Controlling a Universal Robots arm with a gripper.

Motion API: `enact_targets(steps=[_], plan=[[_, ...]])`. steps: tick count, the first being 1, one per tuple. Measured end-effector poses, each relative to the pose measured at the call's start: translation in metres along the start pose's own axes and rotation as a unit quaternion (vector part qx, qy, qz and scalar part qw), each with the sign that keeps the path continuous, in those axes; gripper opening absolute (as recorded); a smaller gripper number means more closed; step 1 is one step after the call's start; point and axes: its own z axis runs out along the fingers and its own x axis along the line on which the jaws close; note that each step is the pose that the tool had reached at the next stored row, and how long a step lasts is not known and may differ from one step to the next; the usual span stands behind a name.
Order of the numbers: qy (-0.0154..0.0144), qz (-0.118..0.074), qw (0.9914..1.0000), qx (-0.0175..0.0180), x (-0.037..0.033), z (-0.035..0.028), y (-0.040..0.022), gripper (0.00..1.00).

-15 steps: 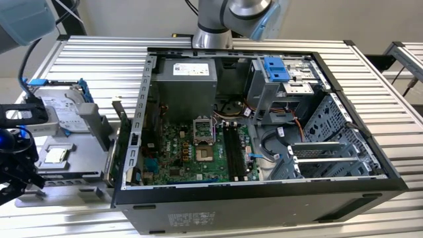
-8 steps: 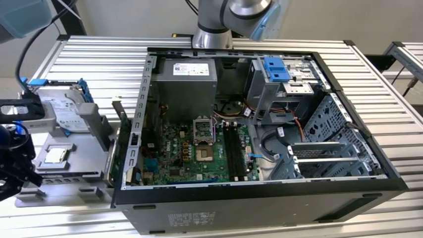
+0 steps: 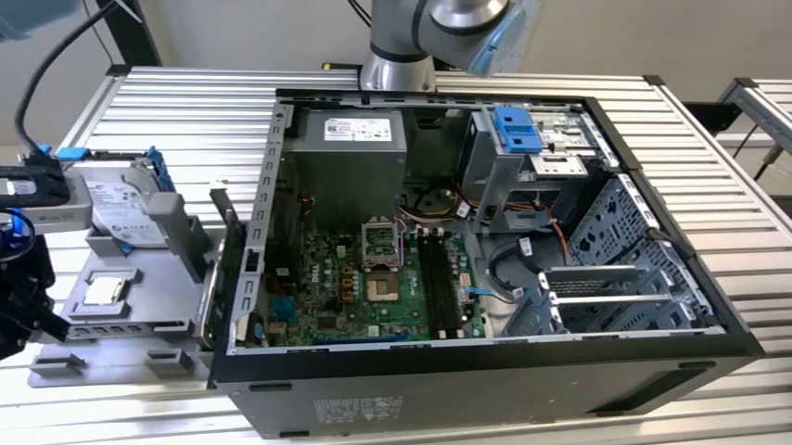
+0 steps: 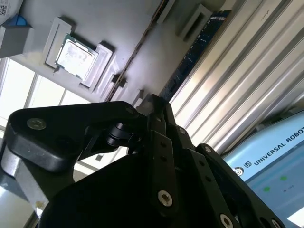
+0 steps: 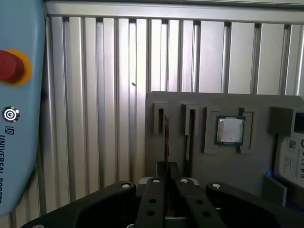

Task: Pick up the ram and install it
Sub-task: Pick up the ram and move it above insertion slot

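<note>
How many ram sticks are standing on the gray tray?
1, as far as shows. One ram stick is held in the gripper over the gray tray; a second ram stick stands between it and the silver chip. Whether the motherboard slots hold more cannot be told.

We see the arm (image 3: 427, 32) as a silver-grey tube and joint with a pale blue cap. In both wrist views the gripper (image 5: 166, 167) (image 4: 155, 102) is matte black, its angular link bars fixed with bright round screws. A dark cable (image 3: 50, 56) seems to trail toward it.
</note>
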Motion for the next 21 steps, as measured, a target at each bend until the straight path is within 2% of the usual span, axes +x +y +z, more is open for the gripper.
enact_targets(steps=[11, 21], plan=[[0.0000, 0.000, 1.00000, 0.0000, -0.0011, -0.0216, -0.0005, 0.00], [0.0000, 0.000, 1.00000, 0.0000, -0.0013, -0.0262, -0.0005, 0.00]])
